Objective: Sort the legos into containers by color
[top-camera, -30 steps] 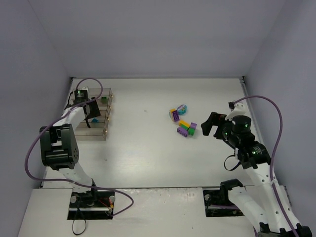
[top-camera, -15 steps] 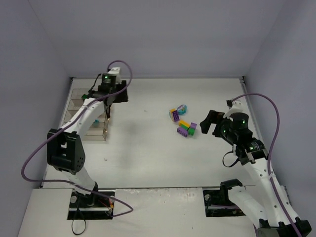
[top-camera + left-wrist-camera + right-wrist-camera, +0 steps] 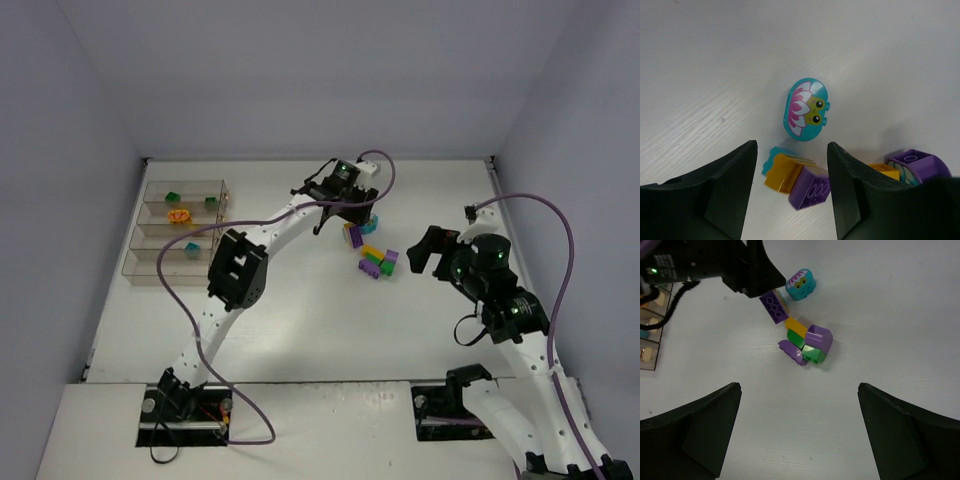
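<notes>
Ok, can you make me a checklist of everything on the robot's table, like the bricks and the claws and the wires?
Surface: white table, flat, no spills seen.
Job's things: loose legos in a heap mid-table, in purple, green and yellow, plus a rounded teal piece. The containers at the left hold green, orange and teal bricks.
Clutter: nothing seen.
Grippers: left gripper open, over the heap, holding nothing; right gripper open, empty, to the heap's right.
Cables: purple cables loop along both arms, off the bricks.
Surroundings: plain pale walls on three sides.
</notes>
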